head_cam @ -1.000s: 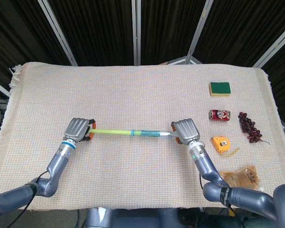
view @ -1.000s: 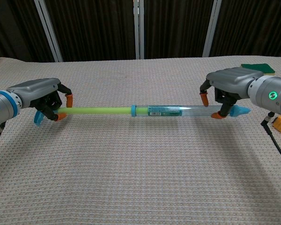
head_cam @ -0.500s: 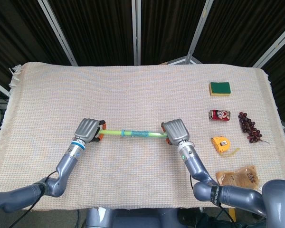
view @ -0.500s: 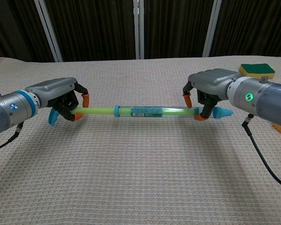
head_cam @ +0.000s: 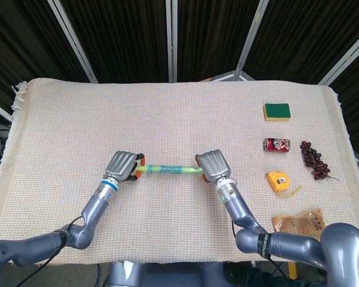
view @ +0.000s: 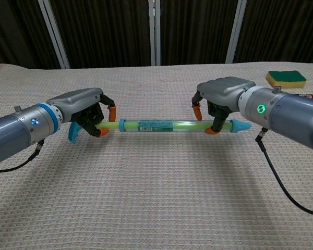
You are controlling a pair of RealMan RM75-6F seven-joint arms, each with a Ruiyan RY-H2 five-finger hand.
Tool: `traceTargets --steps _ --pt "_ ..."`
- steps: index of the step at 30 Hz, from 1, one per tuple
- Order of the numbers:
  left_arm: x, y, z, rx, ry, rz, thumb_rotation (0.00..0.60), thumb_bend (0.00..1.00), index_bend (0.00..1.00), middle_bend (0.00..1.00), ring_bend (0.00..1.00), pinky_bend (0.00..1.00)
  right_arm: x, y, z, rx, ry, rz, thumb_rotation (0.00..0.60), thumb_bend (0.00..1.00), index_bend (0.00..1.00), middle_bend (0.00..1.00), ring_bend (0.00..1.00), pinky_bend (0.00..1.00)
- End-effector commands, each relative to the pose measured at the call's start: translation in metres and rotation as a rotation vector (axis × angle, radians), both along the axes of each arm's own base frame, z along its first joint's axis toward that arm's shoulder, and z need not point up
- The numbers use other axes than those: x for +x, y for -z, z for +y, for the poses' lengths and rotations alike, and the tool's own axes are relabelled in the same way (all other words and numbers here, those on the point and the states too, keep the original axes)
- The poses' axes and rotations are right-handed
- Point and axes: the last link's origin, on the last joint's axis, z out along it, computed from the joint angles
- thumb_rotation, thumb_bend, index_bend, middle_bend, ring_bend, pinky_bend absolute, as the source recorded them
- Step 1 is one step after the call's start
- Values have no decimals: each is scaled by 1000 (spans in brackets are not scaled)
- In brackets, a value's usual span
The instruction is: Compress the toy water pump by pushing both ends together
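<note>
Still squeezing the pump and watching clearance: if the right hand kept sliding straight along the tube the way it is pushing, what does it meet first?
Probably the blue collar on the toy water pump, then the left hand gripping the far end. Nothing else lies between it and the right hand.

Across the top of your frame hang black curtains (head_cam: 131, 36) with grey metal poles (head_cam: 72, 39); below them a beige woven tablecloth (head_cam: 167, 113) covers the table.

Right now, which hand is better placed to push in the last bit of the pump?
Probably the left hand: it grips the plunger handle, with only a short green stub outside the toy water pump barrel. The right hand holds the barrel steady.
</note>
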Motion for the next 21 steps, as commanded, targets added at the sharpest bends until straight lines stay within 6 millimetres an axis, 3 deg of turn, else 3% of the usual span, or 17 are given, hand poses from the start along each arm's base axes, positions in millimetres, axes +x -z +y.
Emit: traceTargets --steps 1,3,6,7,8,9,16,21 --pt "0 1 0 0 0 1 600 416 749 808 819 1000 -1 0 0 0 3 1 600 373 637 1000 1000 1000" --pt "0 2 0 -2 -1 1 600 411 675 808 819 1000 -1 0 -1 -2 5 1 600 293 528 1000 1000 1000" --pt "-1 2 0 -5 0 3 600 379 302 808 819 1000 -3 -1 0 -2 10 -5 600 44 163 1000 1000 1000" --pt "-1 2 0 -6 -1 4 600 370 181 808 819 1000 -3 -1 0 -3 10 -5 600 5 67 1000 1000 1000" --pt "-3 2 -1 -8 -4 5 600 364 77 808 819 1000 -4 -3 -1 -13 8 -7 600 0 32 1000 1000 1000" --pt "-4 1 -1 -7 -6 5 600 363 39 807 819 1000 -5 -5 -1 -21 6 -7 600 0 4 1000 1000 1000" --pt "-22 -17 -2 32 -27 28 600 362 0 777 816 1000 -21 -23 8 -49 28 -14 600 0 0 989 1000 1000" --pt "-38 -51 -10 94 -36 5 600 355 0 675 741 963 -40 -60 21 -115 32 -62 600 0 0 929 996 1000"
